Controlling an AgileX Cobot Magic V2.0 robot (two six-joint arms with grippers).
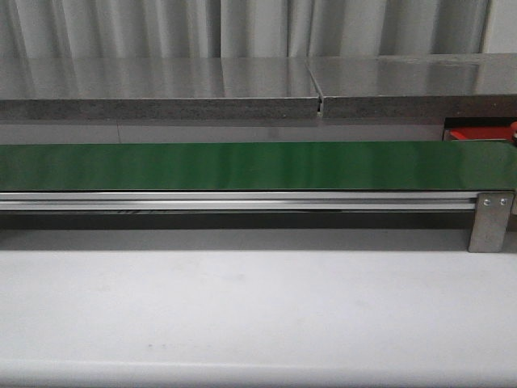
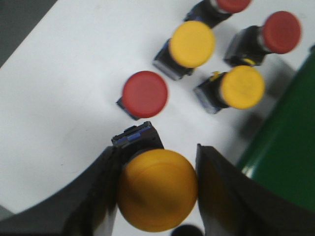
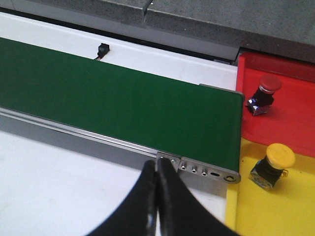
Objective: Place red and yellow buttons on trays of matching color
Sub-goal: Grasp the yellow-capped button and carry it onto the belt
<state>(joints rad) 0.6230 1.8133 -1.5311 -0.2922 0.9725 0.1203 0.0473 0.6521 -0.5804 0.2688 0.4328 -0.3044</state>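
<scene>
The left gripper (image 2: 157, 189) has its black fingers (image 2: 93, 196) clamped on a large yellow dome-capped push button (image 2: 156, 191), its cap between them above the white desk (image 2: 64, 88); near it lie a red mushroom-capped button (image 2: 144, 94) and two smaller yellow buttons (image 2: 192, 44); the right gripper (image 3: 157, 196) has its fingers pressed together, empty, near the green conveyor belt (image 3: 123, 105); a red plastic tray (image 3: 290, 113) holds one red button, a yellow plastic tray (image 3: 295, 206) one yellow.
</scene>
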